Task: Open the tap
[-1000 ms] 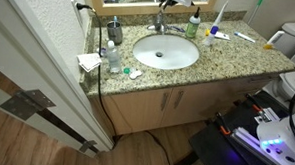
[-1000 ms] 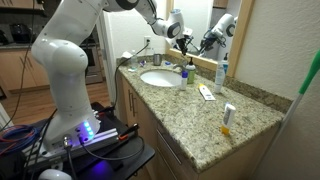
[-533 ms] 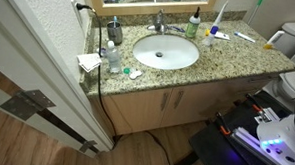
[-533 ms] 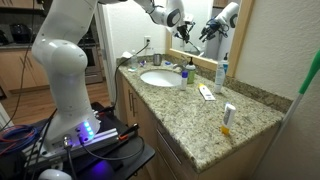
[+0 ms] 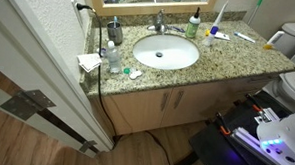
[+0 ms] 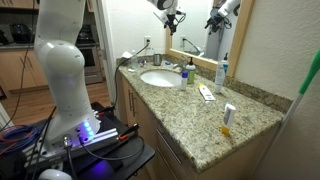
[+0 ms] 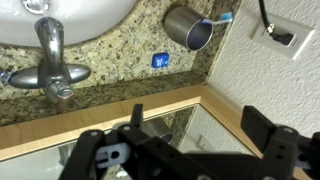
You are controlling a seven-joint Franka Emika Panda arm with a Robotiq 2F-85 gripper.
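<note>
In an exterior view the camera stood high in front of the vanity. It looked steeply down toward the wall, with the worktop [image 5: 228, 61] across the upper half and the basin [image 5: 149, 53] at upper centre. In an exterior view the camera sat lower and off one end, looking along the worktop with the basin [image 6: 160, 78] at middle left. The wrist view was close, looking down on the tap [image 7: 50, 60] at the left, with the end effector [image 7: 185, 150] along the bottom edge. All three shared the basin.

Granite counter [image 5: 238, 61]: tap [image 7: 50, 62], bottle [image 5: 193, 25], cup [image 7: 187, 27]
</note>
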